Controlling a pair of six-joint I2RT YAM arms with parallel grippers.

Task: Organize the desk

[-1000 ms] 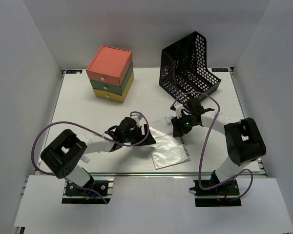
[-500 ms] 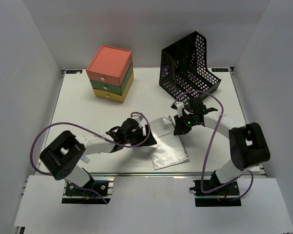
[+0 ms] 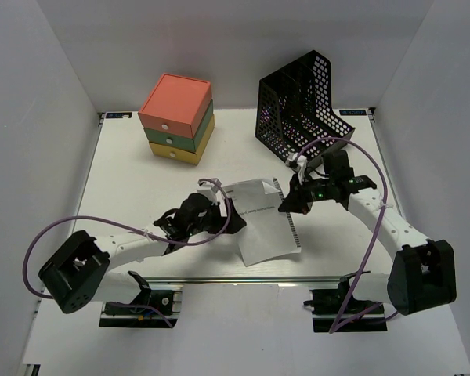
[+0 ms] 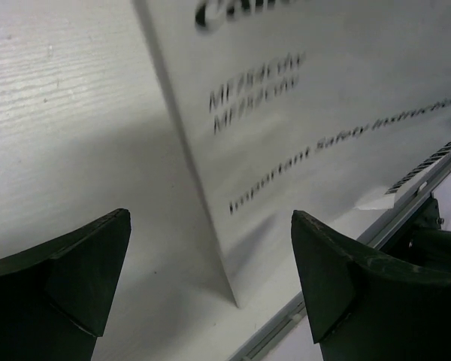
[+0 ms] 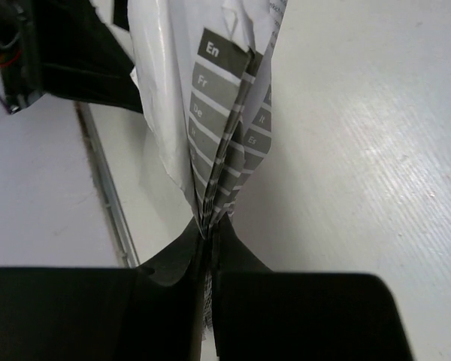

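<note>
A white printed booklet (image 3: 262, 219) stands tilted over the white desk (image 3: 141, 184), its far edge raised and its near corner resting on the desk. My right gripper (image 3: 291, 200) is shut on the booklet's edge; in the right wrist view the grey index-tabbed pages (image 5: 229, 120) fan out from the closed jaws. My left gripper (image 3: 233, 223) is open and empty, a little above the desk just left of the booklet; in the left wrist view the booklet's cover (image 4: 323, 113) rises between and beyond its two fingers (image 4: 346, 278).
A black mesh file holder (image 3: 301, 106) stands at the back right. A stacked pink, green and yellow drawer box (image 3: 178, 117) stands at the back left. A metal rail (image 3: 243, 278) runs along the desk's near edge. White walls enclose the desk.
My right gripper has risen, lifting the booklet's far edge so it stands up off the desk. My left arm has risen slightly and shifted left.
</note>
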